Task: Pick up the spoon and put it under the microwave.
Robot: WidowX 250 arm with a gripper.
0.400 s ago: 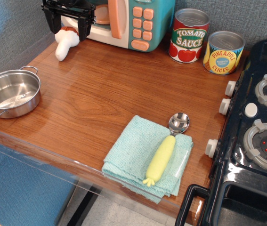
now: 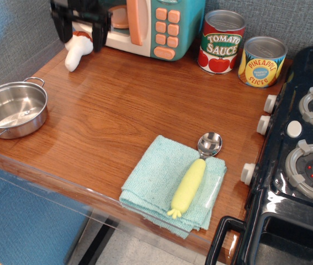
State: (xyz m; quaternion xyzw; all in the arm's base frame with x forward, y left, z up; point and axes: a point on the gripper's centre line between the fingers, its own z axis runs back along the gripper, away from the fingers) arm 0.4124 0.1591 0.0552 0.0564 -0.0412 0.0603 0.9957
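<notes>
Because the spoon [image 2: 196,175], well clear of your open, empty hand [image 2: 82,26], is light and stiff, grip its thick handle.

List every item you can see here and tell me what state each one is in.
Spoon: lying flat on the cloth, handle toward the table edge, not held.
Cloth: folded, at the front edge.
Gripper: at the back left, fingers apart, holding nothing.
Microwave: upright at the back.
Mushroom toy: lying on its side.
Pot: upright, empty.
Tomato sauce can: upright.
Pineapple can: upright.
</notes>
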